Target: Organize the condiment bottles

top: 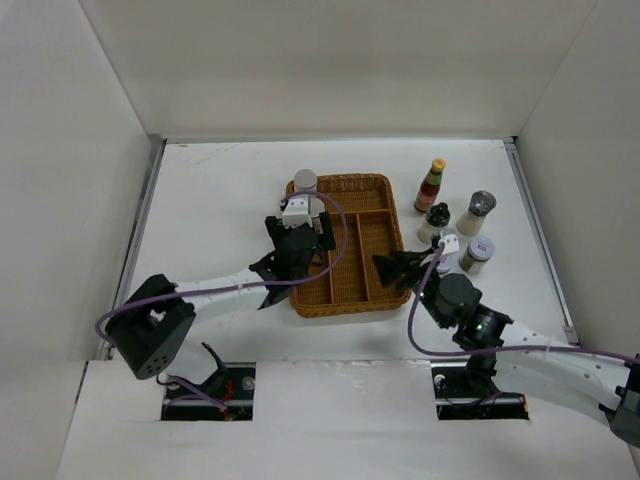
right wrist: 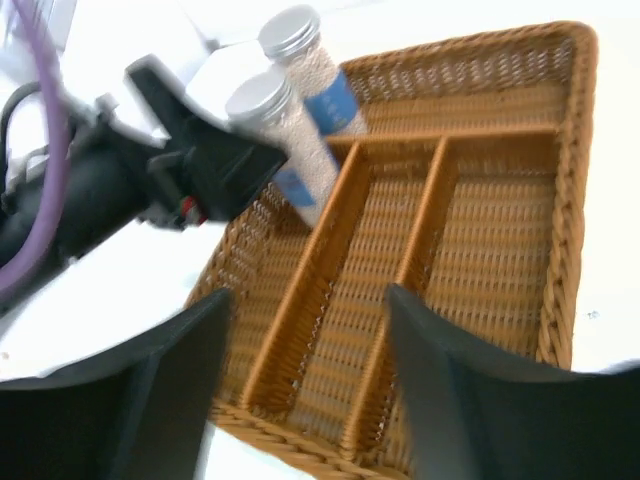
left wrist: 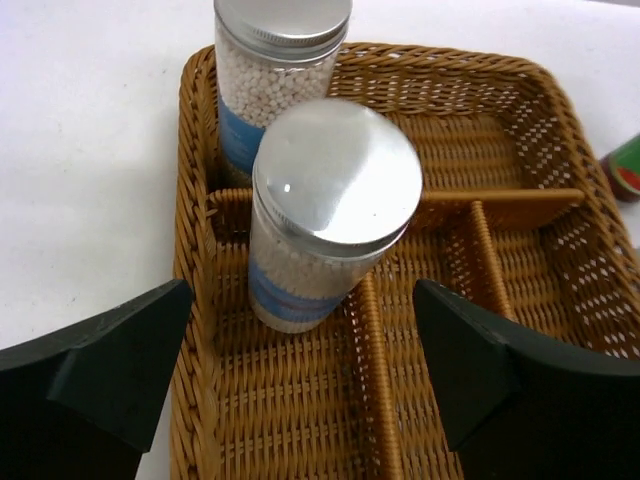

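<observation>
Left pincer open, jaws wide on either side of a tilted white blue-label jar and clear of it. The jar sits in the left long compartment of the wicker tray. Second blue-label jar upright in the back compartment. Right pincer open above the tray. Slim red bottle, black-capped bottle and grey-lidded shaker stand on the tabletop — right of the tray.

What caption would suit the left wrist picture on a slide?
Open left gripper faces a near jar and a far jar, both silver-lidded, inside the wicker tray.
</observation>
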`<state>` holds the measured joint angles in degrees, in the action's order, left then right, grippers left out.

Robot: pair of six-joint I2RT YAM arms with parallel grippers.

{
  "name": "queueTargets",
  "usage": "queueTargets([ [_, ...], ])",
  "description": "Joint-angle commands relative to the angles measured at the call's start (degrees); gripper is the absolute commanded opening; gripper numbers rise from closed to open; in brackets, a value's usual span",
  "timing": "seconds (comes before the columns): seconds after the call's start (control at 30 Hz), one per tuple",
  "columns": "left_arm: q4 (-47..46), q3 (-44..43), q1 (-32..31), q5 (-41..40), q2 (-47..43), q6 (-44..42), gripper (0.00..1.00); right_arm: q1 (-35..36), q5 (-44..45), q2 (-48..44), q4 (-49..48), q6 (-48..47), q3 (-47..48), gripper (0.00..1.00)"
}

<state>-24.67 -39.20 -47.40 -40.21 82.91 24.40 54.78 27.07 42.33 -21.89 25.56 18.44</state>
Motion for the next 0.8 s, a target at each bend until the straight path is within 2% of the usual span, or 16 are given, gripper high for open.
queueTargets([
  [0.0,-4.07,1.75,-2.03,0.39,-7.92,-0.14,0.98,-2.96,4.56,-1.28,7.8,-0.16,8.79,0.58],
  [0.07,-4.51,3.94,-3.18,0.3,-13.71,0.03,1.0,-6.65,5.88,0.03,13.16,-0.95,13.62,0.44],
  [0.17,-7.93,9.47,-4.32,-0.22,-23.29,0.03,1.0,-13.41,6.24,4.85,19.58,-1.74,20.04,0.39],
  [0.23,-10.39,14.13,-4.33,-0.83,-30.15,0.38,1.0,-17.98,7.29,9.07,23.02,-2.44,22.95,0.46],
  [0.33,-12.16,21.42,-4.06,-4.69,-39.82,2.04,1.0,-23.7,8.44,14.52,24.0,-2.88,24.36,0.84],
  [0.37,-12.51,23.97,-4.32,-6.71,-42.37,3.36,1.0,-25.89,8.09,16.19,24.09,-2.97,24.63,0.92],
  [0.4,-12.77,26.43,-4.5,-8.73,-44.4,4.94,1.0,-27.65,7.65,17.78,24.26,-2.89,24.98,0.96],
  [0.53,-15.05,33.3,-1.61,-14.72,-46.97,9.25,1.0,-32.32,5.28,23.32,24.96,-3.33,26.47,1.0],
  [0.63,-18.65,35.15,3.05,-12.45,-43.38,10.22,1.0,-34.7,3.96,26.74,25.23,-3.33,27.09,1.0],
  [0.77,-20.07,35.33,3.5,-10.86,-36.88,13.29,1.0,-36.11,0.36,31.4,23.74,-3.59,29.02,1.0],
])
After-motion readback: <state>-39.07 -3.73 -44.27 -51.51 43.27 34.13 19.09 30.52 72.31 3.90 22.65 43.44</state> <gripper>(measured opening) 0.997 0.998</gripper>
